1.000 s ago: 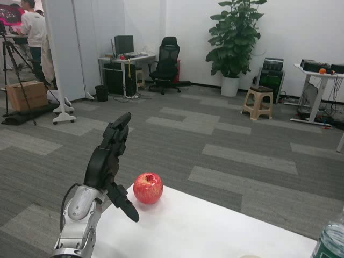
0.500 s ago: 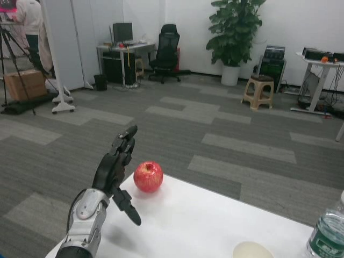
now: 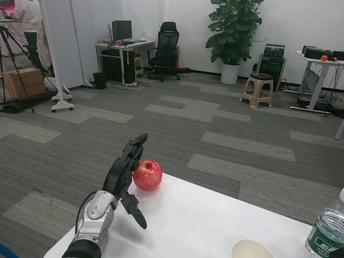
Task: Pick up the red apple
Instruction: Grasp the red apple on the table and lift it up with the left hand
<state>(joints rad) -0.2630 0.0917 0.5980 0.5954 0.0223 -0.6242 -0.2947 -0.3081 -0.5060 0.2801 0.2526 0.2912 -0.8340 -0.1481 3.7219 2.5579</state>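
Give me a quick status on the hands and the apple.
Left hand open, fingers spread beside the red apple, no grip. Right hand just showing at the bottom right corner. Apple upright near the table edge. Nothing between hand and apple.

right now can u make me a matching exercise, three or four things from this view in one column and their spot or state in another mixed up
Things
1. round red apple
2. black left hand
3. clear plastic water bottle
4. round cream bowl

Places or states
A. bottom edge, near the bottle
B. far corner of the white table
C. bottom right corner
D. open, beside the apple

Pairs: 1-B, 2-D, 3-C, 4-A
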